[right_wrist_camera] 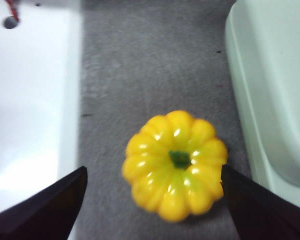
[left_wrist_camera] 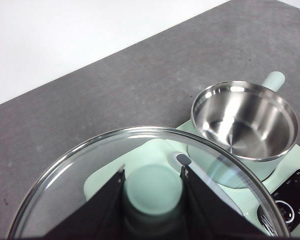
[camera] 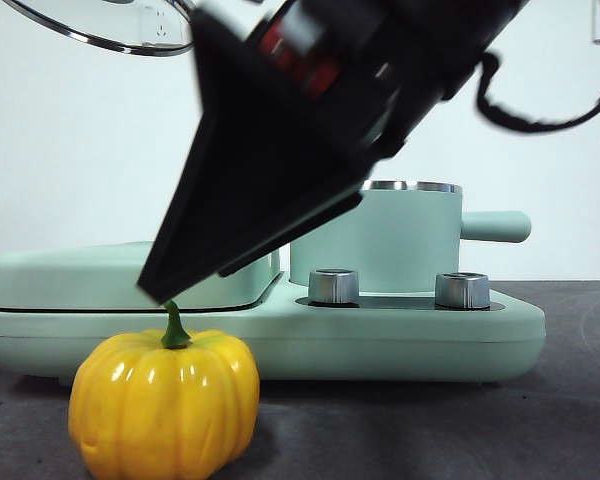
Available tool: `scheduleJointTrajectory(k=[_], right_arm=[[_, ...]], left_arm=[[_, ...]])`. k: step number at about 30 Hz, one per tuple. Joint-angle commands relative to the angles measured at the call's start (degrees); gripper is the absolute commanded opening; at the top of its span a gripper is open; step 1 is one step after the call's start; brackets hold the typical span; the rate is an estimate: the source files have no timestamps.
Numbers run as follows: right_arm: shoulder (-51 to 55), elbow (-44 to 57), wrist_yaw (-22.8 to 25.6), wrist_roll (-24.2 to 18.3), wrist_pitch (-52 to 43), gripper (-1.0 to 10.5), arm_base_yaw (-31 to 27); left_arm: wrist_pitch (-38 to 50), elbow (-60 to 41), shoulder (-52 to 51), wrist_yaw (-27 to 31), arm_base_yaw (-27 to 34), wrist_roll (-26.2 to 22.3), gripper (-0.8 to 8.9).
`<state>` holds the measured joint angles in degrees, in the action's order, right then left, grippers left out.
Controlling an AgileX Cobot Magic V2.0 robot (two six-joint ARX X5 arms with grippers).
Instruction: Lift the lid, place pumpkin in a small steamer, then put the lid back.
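The yellow pumpkin [camera: 165, 400] with a green stem stands on the dark table in front of the appliance. My right gripper [camera: 170, 285] slants down from the upper right, its tip just above the stem. In the right wrist view it is open, with the pumpkin [right_wrist_camera: 175, 162] between the spread jaws of the gripper [right_wrist_camera: 153, 172] and untouched. My left gripper [left_wrist_camera: 153, 172] is shut on the mint knob of the glass lid [left_wrist_camera: 80, 180], held high at the upper left [camera: 100, 30]. The small steamer [camera: 380, 235] stands uncovered, its steel bowl [left_wrist_camera: 245, 125] empty.
The steamer sits on a mint-green appliance base [camera: 410, 335] with two steel dials [camera: 333, 286] in front. A flat mint griddle cover [camera: 100, 275] fills its left half, right behind the pumpkin. The steamer's stubby handle [camera: 495, 226] points right.
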<state>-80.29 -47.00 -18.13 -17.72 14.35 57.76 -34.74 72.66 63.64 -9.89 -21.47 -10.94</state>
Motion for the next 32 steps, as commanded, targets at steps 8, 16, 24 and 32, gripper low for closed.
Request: scheduleJointTrajectory(k=[8,16,24,32], right_arm=[[-6.23,-0.92,0.74,0.39,-5.20,4.4,0.72],[-8.68,-0.92,2.08,0.42,-8.70,4.4,0.72],[-10.80,-0.92,1.86,0.85,-8.59,4.7,0.72],[-12.96,-0.92,1.84,1.38,-8.72,4.7,0.72]], left_arm=[[1.51,0.77,0.15,-0.11,-0.13,-0.37,0.10],[1.51,0.77,0.15,-0.11,-0.13,-0.37,0.10],[1.51,0.77,0.15,-0.11,-0.13,-0.39,0.10],[1.53,0.77,0.15,-0.11,-0.13,-0.39,0.10]])
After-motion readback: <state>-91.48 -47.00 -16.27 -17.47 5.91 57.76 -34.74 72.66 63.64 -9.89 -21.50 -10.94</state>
